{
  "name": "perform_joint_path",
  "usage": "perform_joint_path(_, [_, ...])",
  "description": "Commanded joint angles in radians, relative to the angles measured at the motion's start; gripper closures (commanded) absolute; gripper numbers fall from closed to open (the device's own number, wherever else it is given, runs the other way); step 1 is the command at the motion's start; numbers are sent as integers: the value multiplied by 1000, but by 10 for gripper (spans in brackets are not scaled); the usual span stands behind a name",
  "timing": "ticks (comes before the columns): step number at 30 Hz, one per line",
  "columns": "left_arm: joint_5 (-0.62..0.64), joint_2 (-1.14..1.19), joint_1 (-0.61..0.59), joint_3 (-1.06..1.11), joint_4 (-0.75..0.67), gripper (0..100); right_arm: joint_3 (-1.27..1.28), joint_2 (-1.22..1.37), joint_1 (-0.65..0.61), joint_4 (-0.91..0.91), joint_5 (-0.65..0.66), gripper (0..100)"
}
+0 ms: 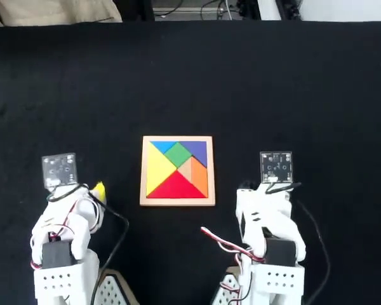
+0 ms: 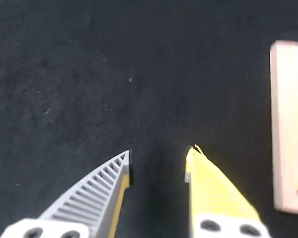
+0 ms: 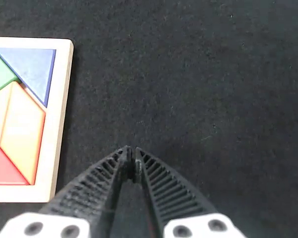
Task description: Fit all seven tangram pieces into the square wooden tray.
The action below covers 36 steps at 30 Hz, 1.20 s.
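Tray (image 1: 178, 203) on counter (image 1: 305, 82) holds seven pieces (image 1: 176, 185); left gripper (image 2: 160, 158) released, right gripper (image 3: 132, 156) clenched empty, flanking it.

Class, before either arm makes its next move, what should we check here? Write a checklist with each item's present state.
1. Seven pieces in tray: ok, seven colours fill it.
2. Pieces flat, none over the rim: ok from the high view.
3. Left gripper empty, jaws apart: ok.
4. Right gripper empty, jaws shut: ok.
5. Both grippers off the tray: ok.
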Motion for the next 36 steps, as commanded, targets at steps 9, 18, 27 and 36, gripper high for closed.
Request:
perform_joint_path(9, [55,-5,-7,21,-3,809,1,-62,23,-15,-15,988])
perform_joint_path(18, [55,-5,-8,21,-3,809,1,-62,29,-57,-15,988])
perform_joint_path(27, [55,-5,-1,21,0,806,1,-56,-112,28,-6,988])
perform_joint_path(36, [55,-3,1,21,3,807,1,-58,-17,37,-14,987])
